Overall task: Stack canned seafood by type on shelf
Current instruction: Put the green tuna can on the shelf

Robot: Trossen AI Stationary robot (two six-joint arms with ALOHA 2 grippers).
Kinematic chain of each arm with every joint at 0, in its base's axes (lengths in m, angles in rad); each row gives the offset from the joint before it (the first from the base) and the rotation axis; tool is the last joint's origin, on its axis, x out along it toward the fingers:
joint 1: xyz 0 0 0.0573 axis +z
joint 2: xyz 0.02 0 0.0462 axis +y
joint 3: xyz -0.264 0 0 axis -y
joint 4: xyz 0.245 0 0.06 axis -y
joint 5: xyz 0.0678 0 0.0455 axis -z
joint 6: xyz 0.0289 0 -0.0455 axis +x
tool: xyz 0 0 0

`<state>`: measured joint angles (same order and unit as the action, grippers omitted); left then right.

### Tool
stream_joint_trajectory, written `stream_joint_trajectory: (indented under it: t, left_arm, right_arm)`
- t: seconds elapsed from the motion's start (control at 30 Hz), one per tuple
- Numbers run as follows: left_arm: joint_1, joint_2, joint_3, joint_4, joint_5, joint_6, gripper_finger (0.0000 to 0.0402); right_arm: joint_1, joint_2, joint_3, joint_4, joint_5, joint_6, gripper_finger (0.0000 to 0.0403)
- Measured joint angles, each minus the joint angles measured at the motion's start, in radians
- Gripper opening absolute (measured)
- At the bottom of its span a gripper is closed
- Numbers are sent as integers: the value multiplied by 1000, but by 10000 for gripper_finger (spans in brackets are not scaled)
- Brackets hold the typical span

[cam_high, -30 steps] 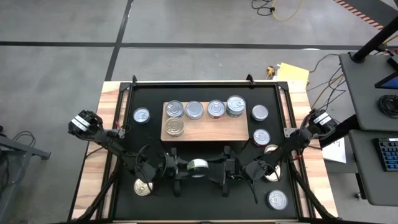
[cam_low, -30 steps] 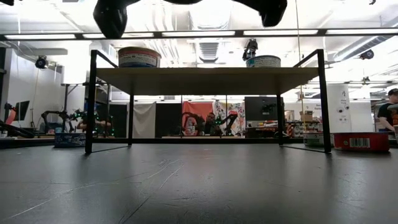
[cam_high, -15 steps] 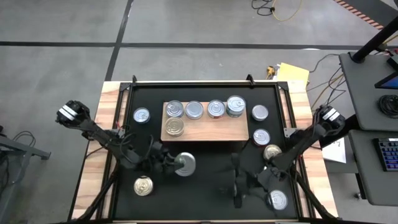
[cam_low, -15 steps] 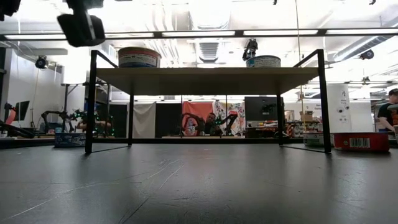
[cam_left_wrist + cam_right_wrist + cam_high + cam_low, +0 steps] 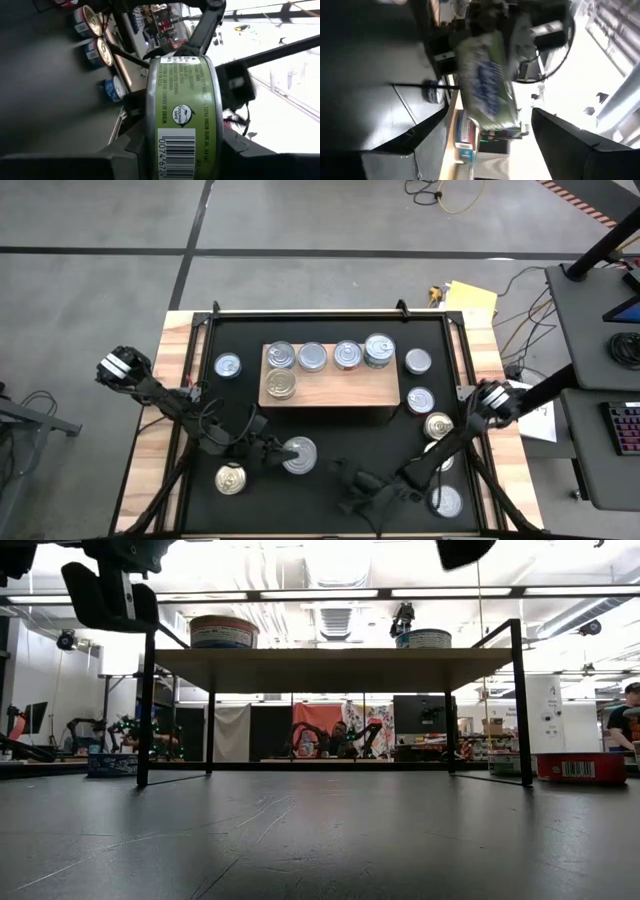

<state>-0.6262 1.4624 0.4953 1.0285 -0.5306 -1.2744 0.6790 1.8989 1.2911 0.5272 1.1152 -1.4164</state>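
High view: a green-labelled can (image 5: 182, 120) is clamped in the left end effector (image 5: 290, 454) above the black mat in front of the shelf (image 5: 325, 387); five cans are seen on the shelf; the right end effector (image 5: 352, 498), fingers apart and empty, is held over the table's front.
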Motion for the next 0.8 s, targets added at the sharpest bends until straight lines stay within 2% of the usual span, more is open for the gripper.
stream_joint_trajectory:
  t: [0.1, 0.37, 0.5, 0.63, 0.67, 0.73, 0.8]
  left_arm:
    - [0, 11, 10, 21, 3, 8, 115]
    - [0, 42, 36, 19, 27, 13, 115]
    - [0, 56, 43, 21, 27, 14, 115]
    - [0, 59, 43, 23, 28, 50, 116]
    - [0, 59, 43, 27, 28, 64, 124]
    - [0, 59, 43, 29, 28, 100, 163]
    - [0, 59, 43, 30, 27, 123, 211]
  right_arm:
    - [-7, 44, 38, 2, 14, -69, 272]
    - [-27, 80, 101, 2, 16, -88, 268]
    - [-27, 78, 101, 1, 13, -88, 240]
    - [-27, 76, 100, -4, 10, -98, 189]
    - [-27, 76, 100, -10, 10, -104, 173]
    - [-27, 77, 99, -30, 11, -99, 143]
    - [-27, 77, 99, -56, 11, -87, 134]
